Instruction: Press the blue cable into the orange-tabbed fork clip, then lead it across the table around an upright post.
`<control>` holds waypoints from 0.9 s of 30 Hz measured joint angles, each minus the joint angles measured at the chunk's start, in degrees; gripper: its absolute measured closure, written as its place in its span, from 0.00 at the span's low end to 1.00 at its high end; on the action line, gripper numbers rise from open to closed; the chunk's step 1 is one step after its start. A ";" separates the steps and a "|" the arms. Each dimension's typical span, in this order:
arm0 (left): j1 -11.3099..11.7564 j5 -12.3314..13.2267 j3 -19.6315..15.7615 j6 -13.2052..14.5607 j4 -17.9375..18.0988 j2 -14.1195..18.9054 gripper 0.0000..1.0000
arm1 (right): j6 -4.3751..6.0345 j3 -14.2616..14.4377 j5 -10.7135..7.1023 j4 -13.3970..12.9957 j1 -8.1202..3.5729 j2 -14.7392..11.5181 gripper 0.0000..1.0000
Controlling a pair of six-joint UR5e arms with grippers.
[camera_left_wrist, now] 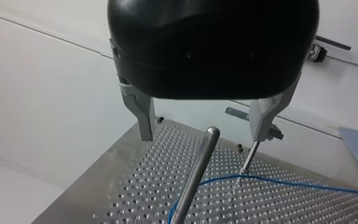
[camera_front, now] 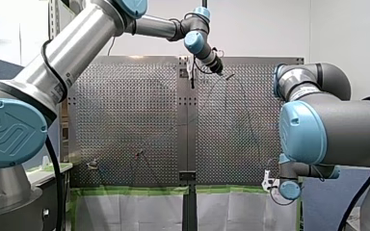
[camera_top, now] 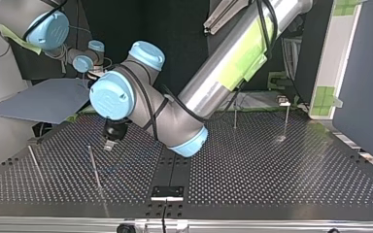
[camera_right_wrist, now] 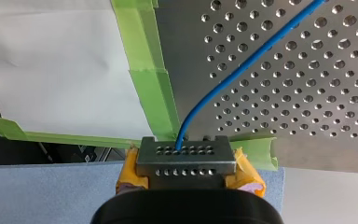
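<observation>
My left tool (camera_left_wrist: 204, 135) hangs wide and holds nothing. Its 2 metal fingers (camera_left_wrist: 142, 116) straddle the rounded top of an upright post (camera_left_wrist: 196, 172) without touching it. Just past that post the blue cable (camera_left_wrist: 284, 179) lies flat on the perforated tabletop (camera_left_wrist: 307, 207). It passes the foot of a 2nd, farther post (camera_left_wrist: 249, 158) and curves back beside the near one. I cannot tell which side of either post it lies on.

My right tool (camera_right_wrist: 186, 154), with yellow pads (camera_right_wrist: 130, 170), is clamped on the same cable at the tabletop's edge, where green tape (camera_right_wrist: 154, 98) lines the border. From its jaws the cable bends away over the holes.

The nearest risk sits between the left fingers. If the tool descends off-centre, 1 finger strikes the post. If it closes here, it takes the post and not the cable.

The cable is thin and lies flat, so a pick could scrape the plate or miss. A pull across the tabletop with the right tool holding fast could draw the cable taut and slip it through the pads. Too much slack could let the loop ride up over the post's smooth, rounded top.

I cannot pick out the orange-tabbed fork clip with certainty, so I cannot judge whether the cable is seated in it. If it is not, any tension probably lifts it out.
</observation>
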 joint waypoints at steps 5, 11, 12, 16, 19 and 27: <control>0.00 -1.95 0.00 -1.49 -0.05 0.00 0.00 | -0.02 0.00 -0.02 0.12 0.00 -0.01 1.00; -0.01 -4.28 -0.02 -2.31 -0.33 0.01 0.00 | -0.06 0.01 0.00 0.22 0.09 -0.01 1.00; -0.01 -4.41 -0.02 -2.47 -0.35 0.01 0.00 | -0.05 0.01 0.02 0.23 0.15 -0.01 1.00; 0.01 -4.61 -0.05 -2.99 -0.45 0.00 0.00 | -0.05 0.01 0.01 0.19 0.20 0.01 1.00; 0.01 -4.65 -0.06 -3.21 -0.47 0.01 0.00 | -0.05 0.01 -0.01 0.21 0.21 0.01 1.00; -0.01 -4.69 -0.07 -3.89 -0.49 0.01 0.00 | -0.05 0.00 -0.02 0.25 0.23 0.00 1.00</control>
